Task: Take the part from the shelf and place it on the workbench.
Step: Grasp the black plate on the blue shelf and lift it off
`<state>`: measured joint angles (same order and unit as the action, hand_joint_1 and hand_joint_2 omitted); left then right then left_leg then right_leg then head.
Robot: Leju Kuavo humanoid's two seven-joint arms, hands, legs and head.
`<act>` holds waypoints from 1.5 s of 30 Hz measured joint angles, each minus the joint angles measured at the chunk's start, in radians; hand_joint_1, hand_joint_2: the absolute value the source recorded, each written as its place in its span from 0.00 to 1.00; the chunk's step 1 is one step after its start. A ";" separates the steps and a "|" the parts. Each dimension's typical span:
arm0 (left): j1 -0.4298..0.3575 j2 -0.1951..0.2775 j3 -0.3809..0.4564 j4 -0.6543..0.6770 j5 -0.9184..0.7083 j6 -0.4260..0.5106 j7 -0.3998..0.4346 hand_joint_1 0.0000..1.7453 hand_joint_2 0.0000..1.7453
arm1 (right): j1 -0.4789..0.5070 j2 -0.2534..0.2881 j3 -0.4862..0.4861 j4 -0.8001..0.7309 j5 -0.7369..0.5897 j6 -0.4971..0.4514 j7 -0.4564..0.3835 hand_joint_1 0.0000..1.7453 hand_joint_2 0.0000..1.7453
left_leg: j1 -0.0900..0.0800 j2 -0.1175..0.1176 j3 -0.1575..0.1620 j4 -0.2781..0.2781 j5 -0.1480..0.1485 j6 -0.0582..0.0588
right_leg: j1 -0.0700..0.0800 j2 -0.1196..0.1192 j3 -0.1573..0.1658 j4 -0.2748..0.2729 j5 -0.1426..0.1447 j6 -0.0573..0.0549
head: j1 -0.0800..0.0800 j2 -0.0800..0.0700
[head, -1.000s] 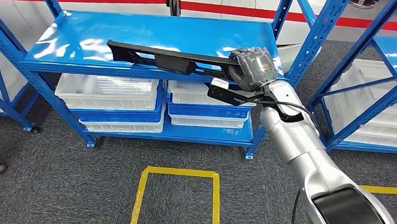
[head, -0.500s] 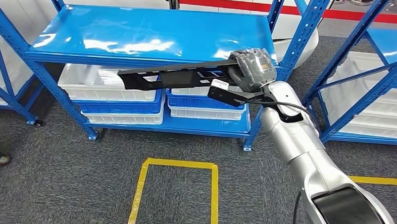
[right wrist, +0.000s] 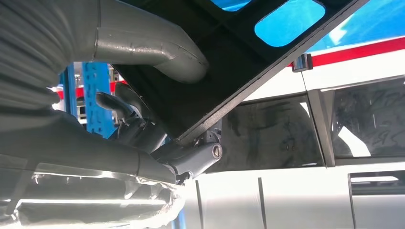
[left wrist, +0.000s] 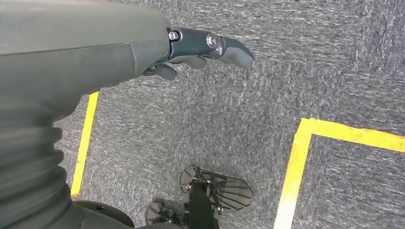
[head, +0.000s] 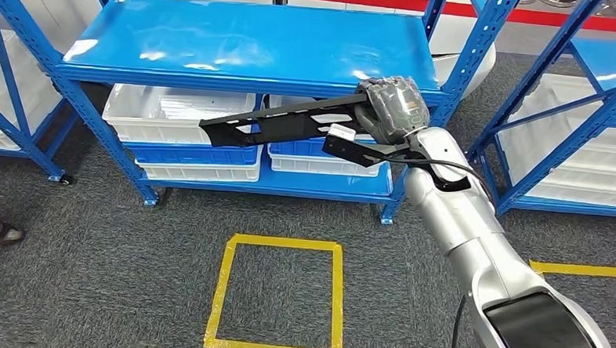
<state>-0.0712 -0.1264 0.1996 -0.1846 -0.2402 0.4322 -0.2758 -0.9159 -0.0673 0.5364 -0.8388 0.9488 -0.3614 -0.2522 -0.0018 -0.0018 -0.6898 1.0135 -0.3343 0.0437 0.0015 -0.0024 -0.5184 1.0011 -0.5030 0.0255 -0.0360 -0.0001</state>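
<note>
One long black plastic part (head: 280, 122), held off the blue steel shelf (head: 248, 42) by the right hand (head: 392, 107).
Right hand: fingers wrapped round the part's right end, part level in the air just before the shelf's front edge. Left hand (left wrist: 191, 52): one, fingers open, nearly straight, holding nothing, over grey carpet. White plastic bins (head: 178, 113) below; exact count unclear. One yellow tape square (head: 276, 294) on the floor.

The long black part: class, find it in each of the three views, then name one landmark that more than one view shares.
Head view: the long black part runs left from the right hand, in front of the blue shelf.
Left wrist view: not in it.
Right wrist view: its dark underside lies across the hand.
Shared landmark: the blue shelf, seen through the part's cut-out.
</note>
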 joint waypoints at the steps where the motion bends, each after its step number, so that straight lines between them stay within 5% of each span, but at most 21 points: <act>1: 0.000 -0.001 0.002 0.000 0.002 0.000 0.000 0.00 1.00 | -0.001 0.000 0.000 0.000 0.000 0.000 0.000 1.00 1.00 | 0.000 0.000 -0.003 -0.003 0.009 -0.006 | 0.004 0.000 0.006 -0.018 0.004 -0.006 | 0.000 0.000; 4: 0.003 -0.002 0.007 0.000 0.010 0.002 -0.001 0.00 1.00 | -0.002 -0.002 -0.001 0.000 -0.002 -0.001 -0.002 1.00 1.00 | 0.004 -0.001 -0.012 -0.003 0.009 -0.024 | -0.009 -0.001 -0.006 -0.032 0.033 -0.024 | -0.001 0.000; 8: 0.007 0.001 0.014 0.000 0.013 0.004 -0.002 0.00 1.00 | -0.002 -0.002 -0.002 0.000 -0.004 -0.001 -0.004 1.00 1.00 | 0.016 -0.002 -0.071 0.209 -0.156 -0.051 | -0.021 -0.005 -0.034 -0.035 0.069 -0.044 | -0.003 0.000; 10: 0.007 0.004 0.018 0.000 0.014 0.001 0.001 0.00 1.00 | -0.002 -0.001 -0.001 0.000 -0.004 -0.001 -0.007 1.00 1.00 | 0.024 -0.002 -0.073 0.284 -0.181 -0.063 | -0.022 -0.004 -0.054 -0.031 0.083 -0.040 | -0.004 0.000; 13: 0.005 0.009 0.020 0.000 0.014 -0.004 0.004 0.00 1.00 | -0.002 0.002 -0.002 0.000 -0.004 -0.001 -0.009 1.00 1.00 | 0.037 0.000 0.052 0.136 -0.134 -0.073 | -0.027 -0.003 -0.084 -0.015 0.097 -0.029 | -0.005 0.000; 15: 0.002 0.009 0.020 0.000 0.013 -0.002 -0.001 0.00 1.00 | -0.004 0.003 -0.004 0.000 -0.004 -0.002 -0.009 1.00 1.00 | 0.035 -0.004 0.112 0.041 -0.125 -0.066 | -0.025 -0.003 -0.098 -0.007 0.105 -0.016 | -0.004 0.000; 19: -0.003 0.002 0.020 0.000 0.009 0.013 -0.008 0.00 1.00 | -0.006 0.000 -0.008 0.000 -0.004 -0.012 -0.009 1.00 1.00 | 0.024 -0.005 0.102 0.015 -0.102 -0.028 | -0.018 -0.002 -0.119 0.000 0.117 0.016 | -0.002 0.000; 22: -0.008 -0.004 0.021 0.000 0.007 0.017 -0.009 0.00 1.00 | -0.006 -0.008 -0.012 0.000 -0.004 -0.015 -0.009 1.00 1.00 | 0.021 0.002 0.074 -0.001 -0.064 0.004 | -0.019 0.001 -0.177 0.126 0.022 0.002 | 0.004 0.000; 24: -0.010 -0.006 0.021 0.000 0.005 0.017 -0.009 0.00 1.00 | -0.004 -0.011 -0.014 0.001 -0.004 -0.015 -0.009 1.00 1.00 | 0.019 0.003 0.043 -0.001 -0.040 0.008 | -0.019 0.001 -0.215 0.262 -0.045 0.000 | 0.007 0.000; 25: -0.011 -0.008 0.021 0.000 0.004 0.017 -0.009 0.00 1.00 | -0.001 -0.013 -0.015 0.001 -0.004 -0.015 -0.009 1.00 1.00 | 0.018 0.003 0.027 -0.001 -0.028 0.008 | -0.020 0.001 -0.216 0.300 -0.053 0.007 | 0.007 0.000; 26: -0.011 -0.008 0.021 0.000 0.003 0.017 -0.009 0.00 1.00 | 0.001 -0.015 -0.015 0.001 -0.004 -0.015 -0.009 1.00 1.00 | 0.018 0.003 0.011 0.000 -0.016 0.006 | -0.020 0.001 -0.199 0.303 -0.043 0.017 | 0.007 0.000; 28: -0.011 -0.009 0.021 0.000 0.002 0.017 -0.009 0.00 1.00 | 0.003 -0.016 -0.016 0.000 -0.004 -0.015 -0.009 1.00 1.00 | 0.018 0.003 -0.017 0.001 0.009 -0.002 | -0.022 0.001 -0.113 0.205 -0.008 0.029 | 0.007 0.000; 30: -0.012 -0.011 0.021 0.000 0.002 0.017 -0.009 0.00 1.00 | 0.003 -0.015 -0.017 -0.002 -0.003 -0.016 -0.009 1.00 1.00 | 0.015 0.002 -0.037 0.000 0.034 -0.013 | -0.017 0.002 -0.012 0.061 -0.011 0.022 | 0.007 0.000; 32: -0.013 -0.011 0.021 0.000 0.002 0.017 -0.010 0.00 1.00 | 0.005 -0.013 -0.018 -0.003 -0.002 -0.016 -0.009 1.00 1.00 | 0.013 0.002 -0.045 -0.007 0.057 -0.024 | -0.009 0.005 0.016 -0.003 -0.022 0.008 | 0.008 0.000; 34: -0.011 -0.012 0.021 0.000 0.002 0.017 -0.011 0.00 1.00 | 0.009 -0.013 -0.019 -0.003 -0.001 -0.017 -0.009 1.00 1.00 | 0.016 0.002 -0.050 -0.013 0.065 -0.035 | -0.018 0.005 0.000 -0.005 -0.005 -0.009 | 0.007 0.000; 35: -0.009 -0.012 0.021 0.000 0.002 0.017 -0.011 0.00 1.00 | 0.010 -0.012 -0.019 -0.003 0.000 -0.017 -0.009 1.00 1.00 | 0.019 0.001 -0.058 0.000 0.044 -0.040 | -0.023 0.003 -0.004 -0.005 0.007 -0.021 | 0.006 0.000; 37: -0.007 -0.012 0.021 0.000 0.002 0.017 -0.011 0.00 1.00 | 0.011 -0.009 -0.019 -0.003 0.000 -0.017 -0.009 1.00 1.00 | 0.024 0.001 -0.089 0.095 -0.052 -0.050 | -0.030 -0.001 -0.017 -0.005 0.031 -0.040 | 0.004 0.000; 39: -0.007 -0.012 0.021 0.000 0.002 0.017 -0.011 0.00 1.00 | 0.012 -0.006 -0.019 -0.003 0.000 -0.017 -0.009 1.00 1.00 | 0.026 0.000 -0.123 0.238 -0.139 -0.060 | -0.028 -0.002 -0.042 -0.004 0.053 -0.045 | 0.004 0.000; 40: -0.007 -0.012 0.021 0.000 0.002 0.017 -0.011 0.00 1.00 | 0.013 -0.006 -0.019 -0.003 0.000 -0.017 -0.009 1.00 1.00 | 0.027 0.000 -0.125 0.285 -0.154 -0.064 | -0.027 -0.002 -0.055 -0.003 0.063 -0.044 | 0.004 0.000; 42: -0.007 -0.011 0.021 0.000 0.002 0.017 -0.011 0.00 1.00 | 0.016 -0.006 -0.019 -0.003 0.000 -0.017 -0.009 1.00 1.00 | 0.031 0.001 -0.072 0.269 -0.135 -0.067 | -0.027 -0.001 -0.080 0.001 0.080 -0.036 | 0.003 0.000; 45: -0.010 -0.011 0.021 0.000 0.002 0.016 -0.012 0.00 1.00 | 0.017 -0.007 -0.021 -0.003 0.000 -0.017 -0.009 1.00 1.00 | 0.031 0.000 0.076 0.084 -0.120 -0.056 | -0.024 0.000 -0.106 0.010 0.096 -0.021 | 0.005 0.000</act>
<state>-0.0813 -0.1370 0.2205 -0.1849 -0.2385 0.4484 -0.2880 -0.8989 -0.0741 0.5157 -0.8418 0.9489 -0.3783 -0.2607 0.0294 -0.0017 -0.6134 1.0976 -0.4540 -0.0126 -0.0225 -0.0027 -0.6247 1.0116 -0.4066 0.0047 -0.0314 -0.0002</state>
